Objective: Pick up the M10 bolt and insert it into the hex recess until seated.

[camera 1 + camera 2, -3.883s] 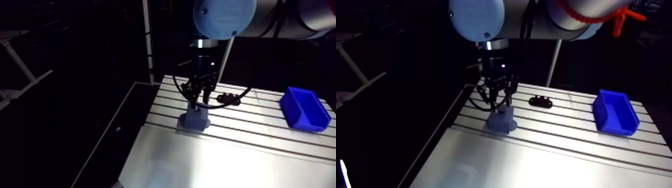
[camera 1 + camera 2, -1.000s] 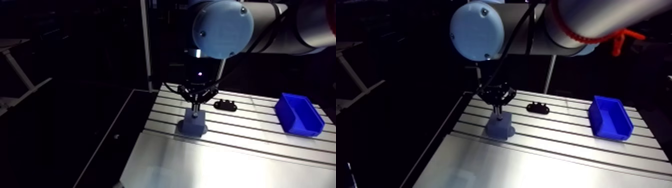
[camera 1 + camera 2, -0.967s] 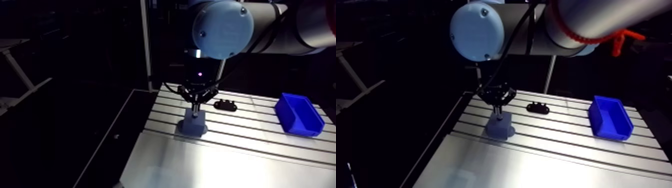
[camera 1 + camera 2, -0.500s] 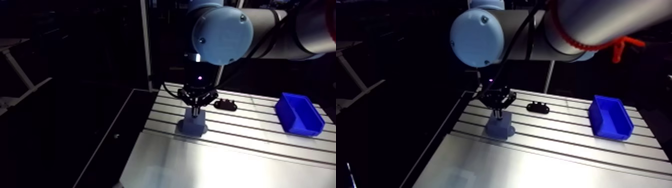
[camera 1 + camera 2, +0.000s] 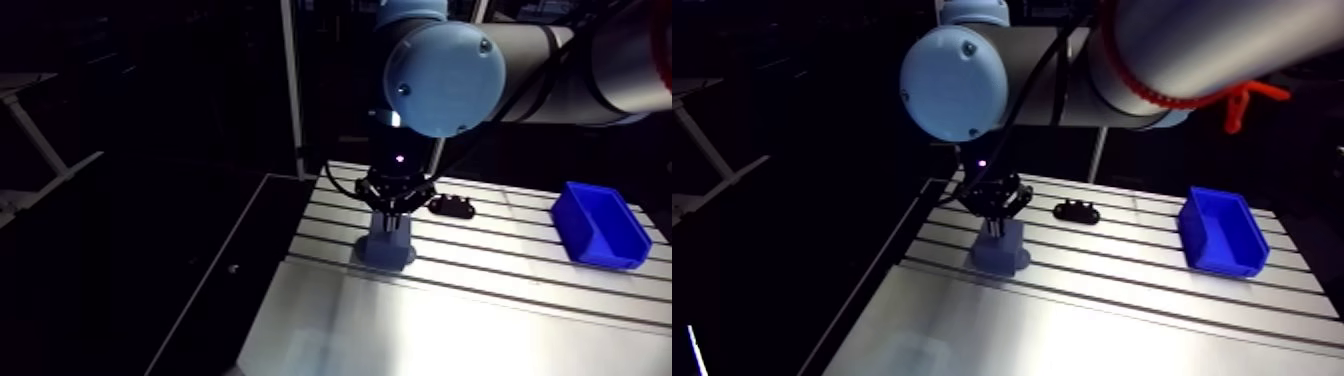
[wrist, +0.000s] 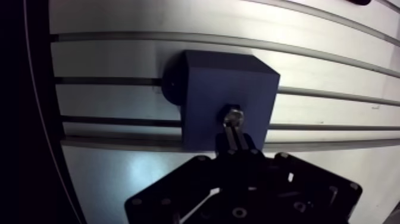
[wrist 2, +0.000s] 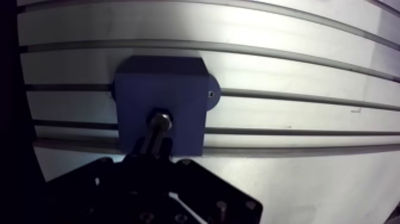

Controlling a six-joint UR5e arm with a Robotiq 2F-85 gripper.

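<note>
Your tool (image 6: pixel 237 139) is clamping the M10 bolt (image 7: pixel 156 128), whose end is sitting at the hex recess (image 7: pixel 161 111) atop the blue block (image 7: pixel 178 83).

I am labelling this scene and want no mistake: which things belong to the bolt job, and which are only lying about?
For the job:
- bolt, held in the gripper, its head at the block's top
- block

Lying about:
- bin
- black part
Both lie on the table, apart from the block.
</note>
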